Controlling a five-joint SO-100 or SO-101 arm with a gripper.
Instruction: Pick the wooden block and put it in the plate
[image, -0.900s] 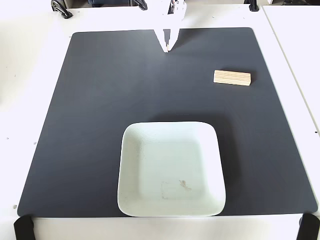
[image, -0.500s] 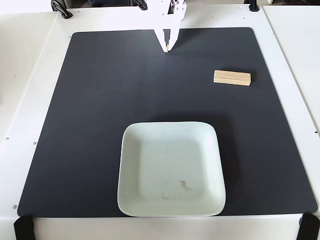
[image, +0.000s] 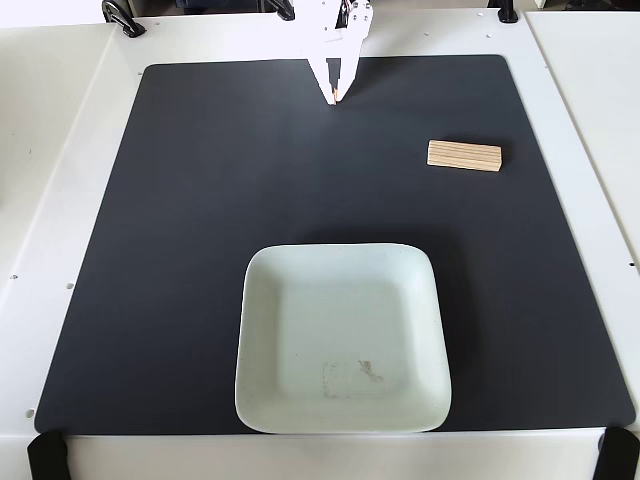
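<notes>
**A:** Block (image: 464, 156) first: where do we have it?

**B:** We see it lying flat on the black mat (image: 180, 250), near the mat's right edge and toward the far right corner, long side running across the fixed view. Nothing touches it.

**A:** And the plate (image: 262, 330)?

**B:** It sits at the mat's near edge, about midway along it, and it is empty apart from a faint smudge inside. Block and plate are well apart, with bare mat between them.

**A:** Where is our gripper (image: 335, 97)?

**B:** It is at the far edge of the mat, near the middle, pointing down with its tip just over the mat. It is well apart from the block, which lies off to the right in this view.

**A:** Are the fingers clenched or released?

**B:** The two tips look pressed together into one narrow point, and we see no gap between them, so we read them as closed on nothing.

**A:** So how far along are we?

**B:** We judge that nothing of the task is done yet. The block is untouched and the plate holds nothing. Everything is left: reaching over to the block, spreading the fingers, grasping it across its narrow width, lifting it, carrying it to the plate and letting go.
</notes>
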